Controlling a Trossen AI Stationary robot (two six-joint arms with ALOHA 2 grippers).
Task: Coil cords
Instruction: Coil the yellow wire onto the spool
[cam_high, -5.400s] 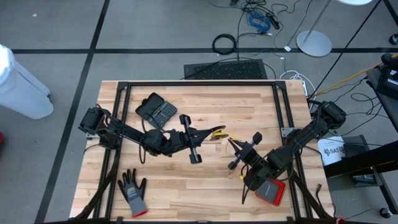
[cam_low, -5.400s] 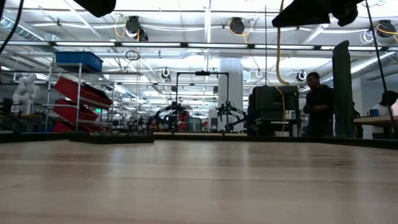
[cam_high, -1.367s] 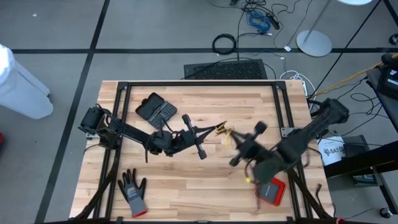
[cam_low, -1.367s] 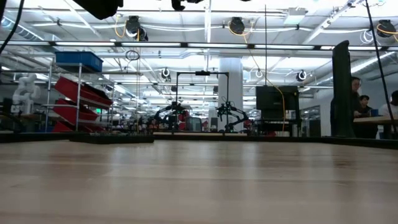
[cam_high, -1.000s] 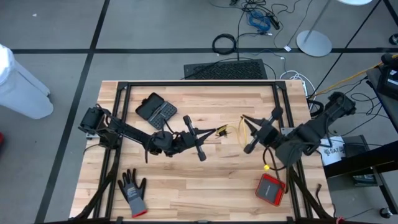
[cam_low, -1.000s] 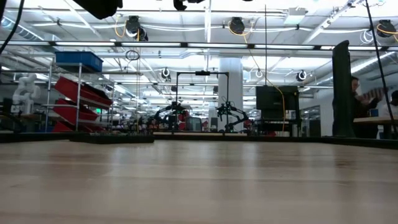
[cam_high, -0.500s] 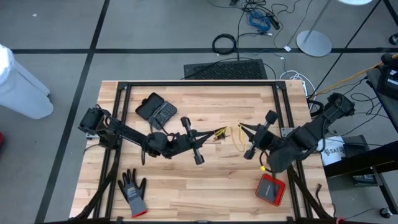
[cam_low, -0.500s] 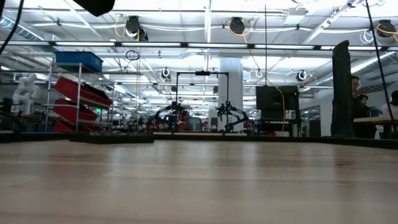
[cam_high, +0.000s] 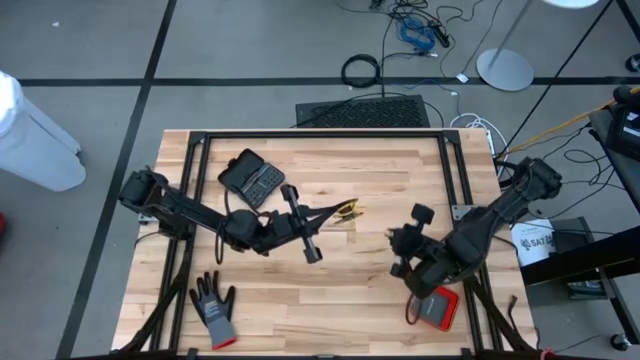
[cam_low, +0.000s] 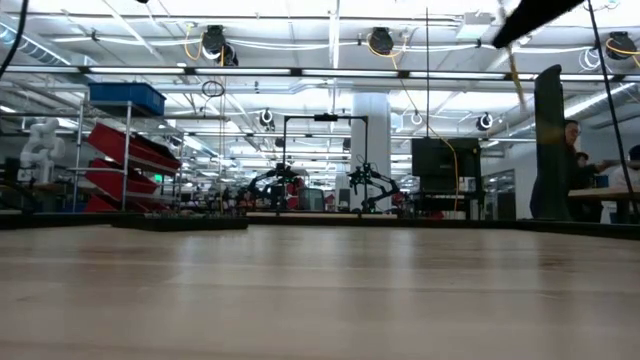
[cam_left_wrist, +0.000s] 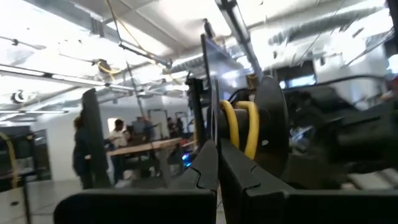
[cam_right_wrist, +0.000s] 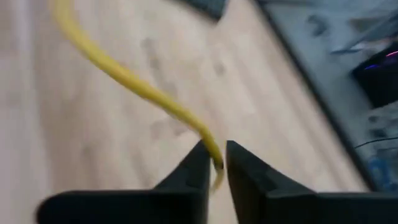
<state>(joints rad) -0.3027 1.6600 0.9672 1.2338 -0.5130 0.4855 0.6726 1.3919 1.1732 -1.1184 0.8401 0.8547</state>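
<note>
The yellow cord (cam_high: 350, 211) is a small bunch of loops over the middle of the table, held up at my left gripper (cam_high: 335, 213). In the left wrist view the loops (cam_left_wrist: 239, 124) and a black round part (cam_left_wrist: 272, 134) stand just past my shut fingers (cam_left_wrist: 217, 152). My right gripper (cam_high: 392, 240) is to the right and nearer the near edge, tipped downward. A free stretch of the cord (cam_right_wrist: 134, 81) runs between its fingertips (cam_right_wrist: 217, 155). In the low view the cord (cam_low: 514, 68) hangs under a dark arm at the top right. My left gripper pinches the yellow loops (cam_left_wrist: 231, 134) between its two fingertips, beside the black round part. The fingers point level to slightly upward, from the table's left. The bunch is lifted clear of the table. My right gripper has a single strand (cam_right_wrist: 211, 149) between its two fingertips, which stand a narrow gap apart; the strand lies against one finger. The fingers slant down from the right. The strand runs off above the wood, clear of it.
A black keypad device (cam_high: 252, 177) lies at the far left of the table, a grey glove (cam_high: 213, 308) at the near left, a red flat thing (cam_high: 436, 306) at the near right under my right arm. The black frame rails (cam_high: 320, 134) border the table.
My right gripper has shifted a little toward the near right and tipped from about level to pointing downward, with the cord strand still at its tips. My left gripper has stayed in place. The open loop between the grippers has closed up.
</note>
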